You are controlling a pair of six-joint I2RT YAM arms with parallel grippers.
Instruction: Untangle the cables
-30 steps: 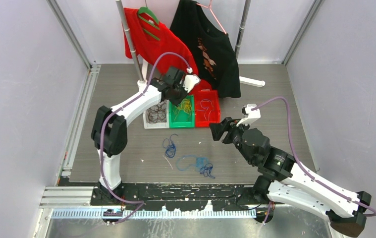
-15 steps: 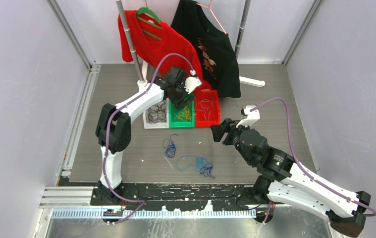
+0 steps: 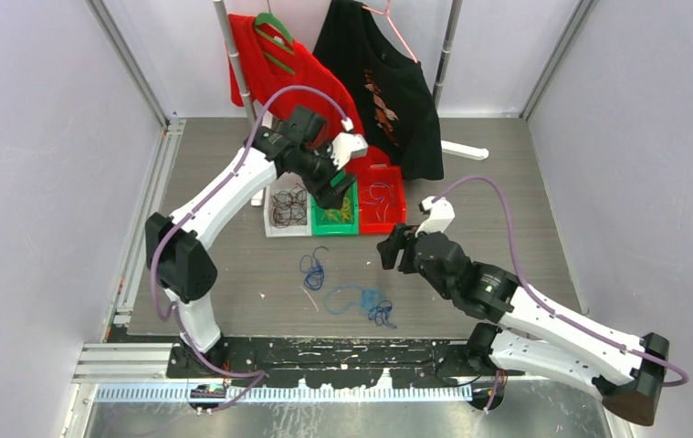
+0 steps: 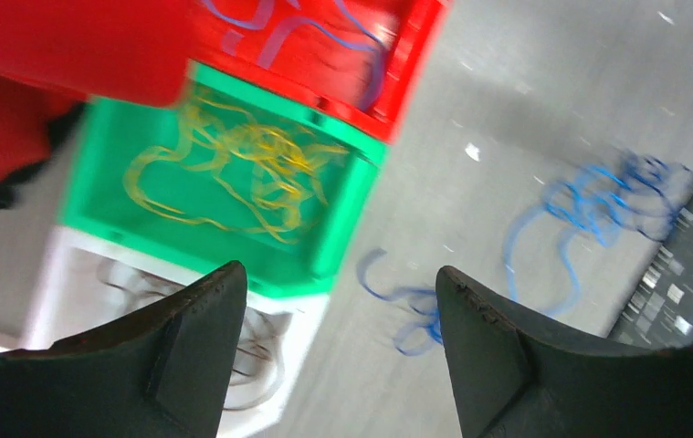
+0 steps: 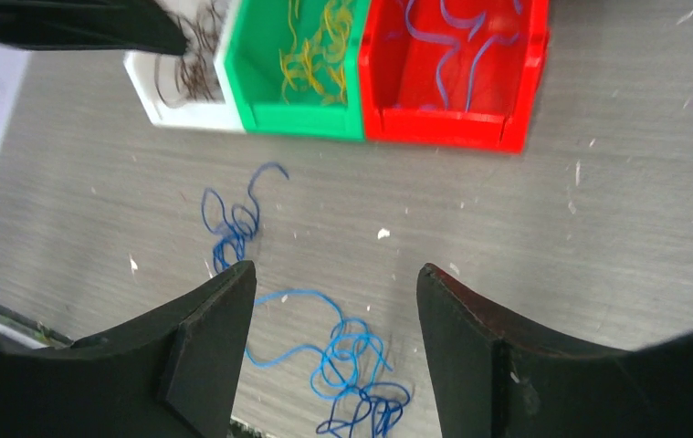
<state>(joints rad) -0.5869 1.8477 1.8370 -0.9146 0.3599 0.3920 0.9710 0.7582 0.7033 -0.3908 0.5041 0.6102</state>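
Closing on the larger blue clump [image 5: 351, 360] carries a snag risk. Its loops overlap closely, so the jaw tips would likely pinch several strands at once and drag the whole knot across the surface [image 3: 507, 182] instead of freeing one strand. A trailing end could also catch the smaller blue tangle [image 5: 231, 219] lying near it and re-knot the two.

Both blue tangles lie on the surface in front of the bins. The right jaws hang above them, wide apart and empty. The left jaws stand wide and empty above the green bin [image 4: 347, 224], which holds yellow cables [image 4: 242, 169]. The white bin [image 5: 187, 114] holds dark cables [image 5: 201, 73]. The red bin [image 5: 443, 128] holds pale blue-purple cables [image 5: 456, 46].

All strands are thin, limp and curled. The bins are rigid, glossy, open-topped plastic. The surface is matt grey with a wood grain, flecked with white scraps.
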